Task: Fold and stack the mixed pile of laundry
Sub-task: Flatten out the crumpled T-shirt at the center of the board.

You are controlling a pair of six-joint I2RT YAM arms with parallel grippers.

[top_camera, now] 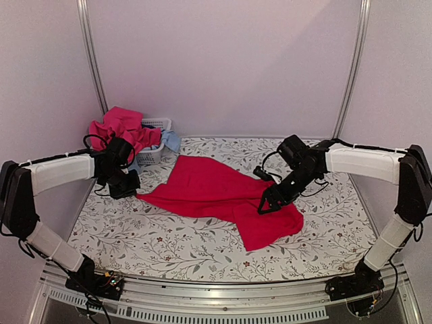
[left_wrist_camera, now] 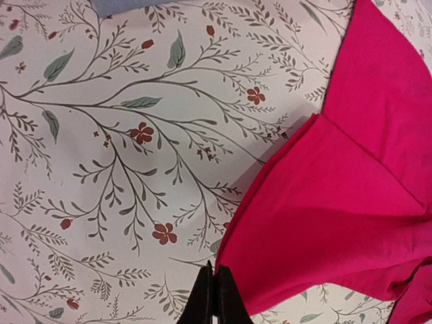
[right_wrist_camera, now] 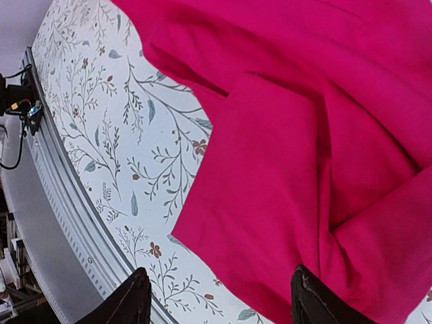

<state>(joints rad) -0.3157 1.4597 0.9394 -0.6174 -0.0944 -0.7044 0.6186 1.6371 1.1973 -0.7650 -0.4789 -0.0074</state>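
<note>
**Left jaws shut, right jaws wide over the red cloth point(top_camera: 216, 189)**

On my feed the left jaws are pressed fully together. Their fingertips point(left_wrist_camera: 206, 304) meet right at the cloth's left edge, where a corner is drawn up off the counter point(top_camera: 169, 246). The fabric is caught between them.

The right jaws stand wide apart. Both fingers point(right_wrist_camera: 135, 300) are spread above the cloth's right part, with only flat fabric showing in the gap and nothing gripped. From the overhead view they hover above the cloth.

The red cloth lies spread across the middle of the floral counter. It is rumpled, with creases running toward its near-right end, where it narrows into a flap that reaches closest to me.

The rest of the laundry is at the far-left corner. Pink pieces point(top_camera: 121, 128) are heaped over a white basket point(top_camera: 156, 154), and a light blue piece point(top_camera: 171, 140) hangs at the basket's right side. The left arm point(top_camera: 61, 172) reaches in just in front of that heap.
</note>
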